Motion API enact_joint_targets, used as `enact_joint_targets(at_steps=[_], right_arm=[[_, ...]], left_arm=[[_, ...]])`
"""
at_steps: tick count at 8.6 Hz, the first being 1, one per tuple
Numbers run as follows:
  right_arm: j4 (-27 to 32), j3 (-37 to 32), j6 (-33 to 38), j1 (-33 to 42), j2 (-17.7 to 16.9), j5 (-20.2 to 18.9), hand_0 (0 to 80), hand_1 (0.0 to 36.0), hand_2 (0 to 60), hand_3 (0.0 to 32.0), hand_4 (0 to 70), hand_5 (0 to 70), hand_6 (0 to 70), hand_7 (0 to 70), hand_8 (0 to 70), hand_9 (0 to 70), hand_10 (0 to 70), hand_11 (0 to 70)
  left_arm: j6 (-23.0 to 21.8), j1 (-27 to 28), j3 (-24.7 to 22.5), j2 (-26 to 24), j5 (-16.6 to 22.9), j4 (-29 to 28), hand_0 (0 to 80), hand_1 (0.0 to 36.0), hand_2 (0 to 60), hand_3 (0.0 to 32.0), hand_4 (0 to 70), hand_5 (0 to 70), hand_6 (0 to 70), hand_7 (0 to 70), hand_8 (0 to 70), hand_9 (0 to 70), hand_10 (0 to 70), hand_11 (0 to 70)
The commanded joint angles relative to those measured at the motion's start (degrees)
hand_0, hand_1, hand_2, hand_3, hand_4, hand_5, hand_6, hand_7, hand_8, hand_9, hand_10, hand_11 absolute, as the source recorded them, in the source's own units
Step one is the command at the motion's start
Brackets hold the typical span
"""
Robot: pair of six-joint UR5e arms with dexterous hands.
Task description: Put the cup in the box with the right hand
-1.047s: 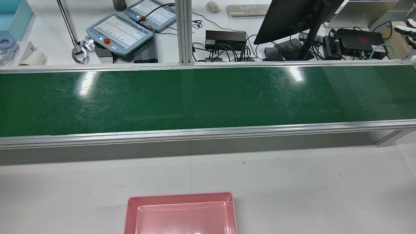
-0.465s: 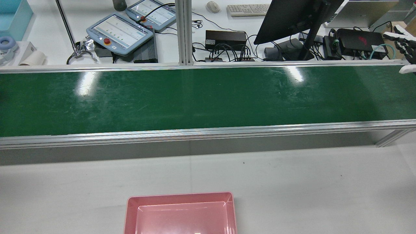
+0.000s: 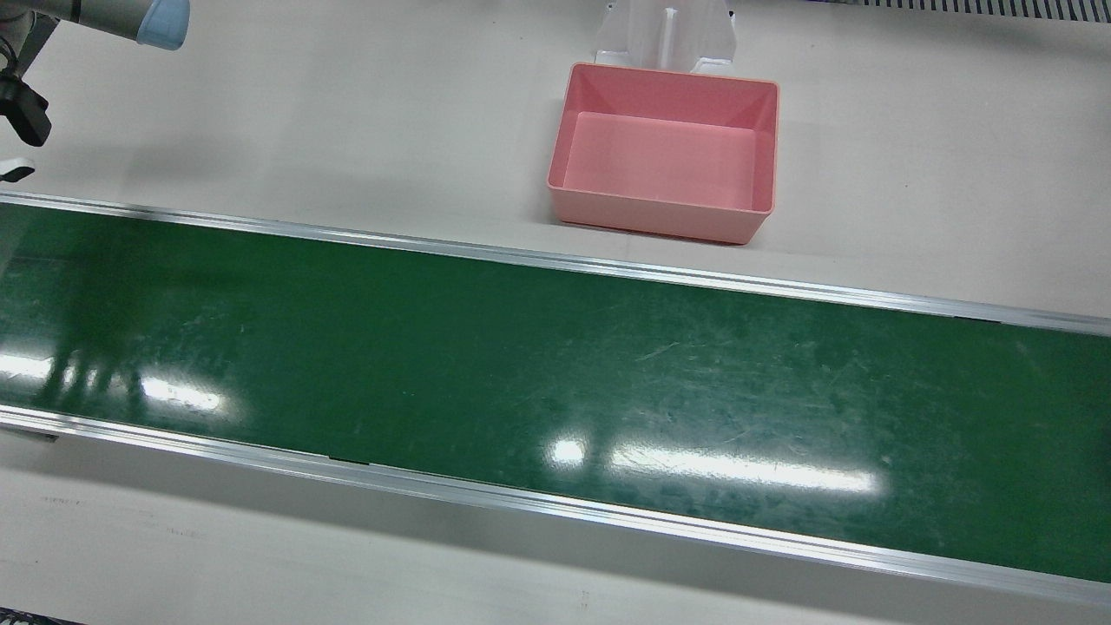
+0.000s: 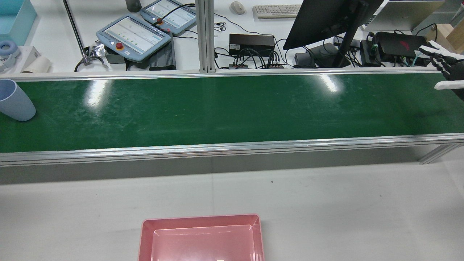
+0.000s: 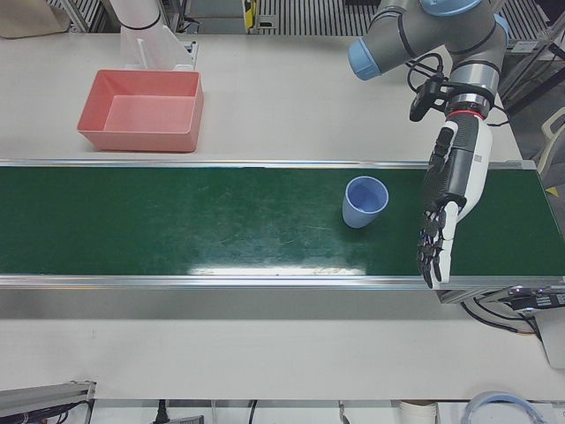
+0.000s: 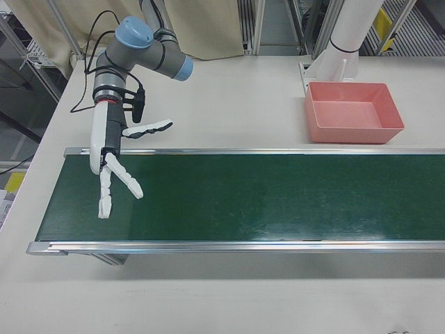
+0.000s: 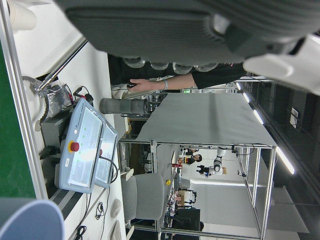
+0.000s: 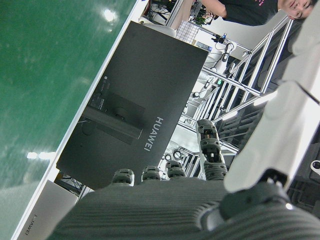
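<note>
Looking at my right hand (image 6: 115, 163), I see its fingers (image 6: 104, 198) spread wide and straight over one end of the green conveyor belt (image 3: 555, 391), holding nothing and touching nothing. My left hand (image 5: 450, 199) hangs the same way over the opposite end, fingers apart and empty. I count one cup (image 5: 364, 201) and one box (image 3: 667, 152). That cup is pale blue, upright, mouth open, standing on the belt just beside my left hand. My pink box sits empty on the white table (image 3: 347, 121), well apart from it.
</note>
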Motion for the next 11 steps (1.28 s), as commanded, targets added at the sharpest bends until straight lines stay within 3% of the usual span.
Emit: enact_joint_targets(at_steps=[1, 2, 4, 5, 7, 8, 9, 10, 11], right_arm=[[0.28, -1.62, 0.12, -0.53, 0.13, 0.05, 43.8, 7.0, 6.6, 3.8, 4.2, 3.2, 1.9, 6.6, 1.1, 3.8, 1.8, 3.9], [1.06, -1.71, 0.21, -0.53, 0.21, 0.05, 45.6, 5.5, 0.0, 3.2, 4.7, 3.3, 1.8, 5.5, 0.8, 3.3, 2.1, 4.3], [1.68, -1.89, 0.39, -0.88, 0.30, 0.05, 42.4, 9.3, 13.4, 2.4, 3.7, 3.3, 2.1, 7.1, 0.4, 2.9, 2.2, 4.5], [1.77, -2.49, 0.39, -1.23, 0.56, 0.14, 43.9, 7.3, 6.8, 2.4, 5.3, 3.2, 2.1, 7.3, 0.4, 3.0, 2.4, 4.7], [1.69, -3.03, 0.39, -1.50, 1.00, 0.14, 44.9, 6.7, 3.4, 2.4, 6.7, 3.2, 2.2, 7.7, 0.6, 3.4, 2.3, 4.6], [1.68, -3.03, 0.30, -1.59, 1.00, 0.14, 43.1, 8.6, 10.6, 2.4, 5.5, 3.2, 2.3, 8.4, 0.7, 3.7, 2.3, 4.5], [1.60, -3.03, 0.21, -1.76, 1.09, 0.14, 43.9, 7.7, 7.1, 3.2, 6.2, 3.2, 2.3, 8.8, 0.8, 4.0, 2.2, 4.4], [1.60, -3.12, 0.04, -1.85, 1.53, 0.14, 43.1, 8.6, 10.7, 3.4, 5.6, 3.1, 2.3, 9.3, 0.9, 4.3, 2.1, 4.3], [1.51, -3.03, 0.04, -2.03, 1.71, 0.14, 43.8, 7.7, 7.2, 3.6, 6.4, 3.1, 2.3, 9.3, 0.8, 4.1, 2.0, 4.2]], left_arm=[[0.00, 0.00, 0.03, 0.00, 0.03, 0.00, 0.0, 0.0, 0.0, 0.0, 0.0, 0.0, 0.0, 0.0, 0.0, 0.0, 0.0, 0.0], [0.00, 0.00, 0.03, 0.00, -0.05, 0.00, 0.0, 0.0, 0.0, 0.0, 0.0, 0.0, 0.0, 0.0, 0.0, 0.0, 0.0, 0.0], [0.00, 0.00, 0.03, 0.00, 0.03, 0.00, 0.0, 0.0, 0.0, 0.0, 0.0, 0.0, 0.0, 0.0, 0.0, 0.0, 0.0, 0.0], [0.00, 0.00, 0.03, 0.00, -0.05, 0.00, 0.0, 0.0, 0.0, 0.0, 0.0, 0.0, 0.0, 0.0, 0.0, 0.0, 0.0, 0.0], [0.00, 0.00, 0.03, 0.00, -0.05, 0.00, 0.0, 0.0, 0.0, 0.0, 0.0, 0.0, 0.0, 0.0, 0.0, 0.0, 0.0, 0.0], [0.00, 0.00, -0.06, 0.00, 0.03, 0.00, 0.0, 0.0, 0.0, 0.0, 0.0, 0.0, 0.0, 0.0, 0.0, 0.0, 0.0, 0.0], [0.00, 0.00, -0.06, 0.00, -0.05, 0.00, 0.0, 0.0, 0.0, 0.0, 0.0, 0.0, 0.0, 0.0, 0.0, 0.0, 0.0, 0.0], [0.00, 0.00, -0.06, 0.00, 0.03, 0.00, 0.0, 0.0, 0.0, 0.0, 0.0, 0.0, 0.0, 0.0, 0.0, 0.0, 0.0, 0.0], [0.00, 0.00, -0.06, 0.00, 0.03, 0.00, 0.0, 0.0, 0.0, 0.0, 0.0, 0.0, 0.0, 0.0, 0.0, 0.0, 0.0, 0.0]])
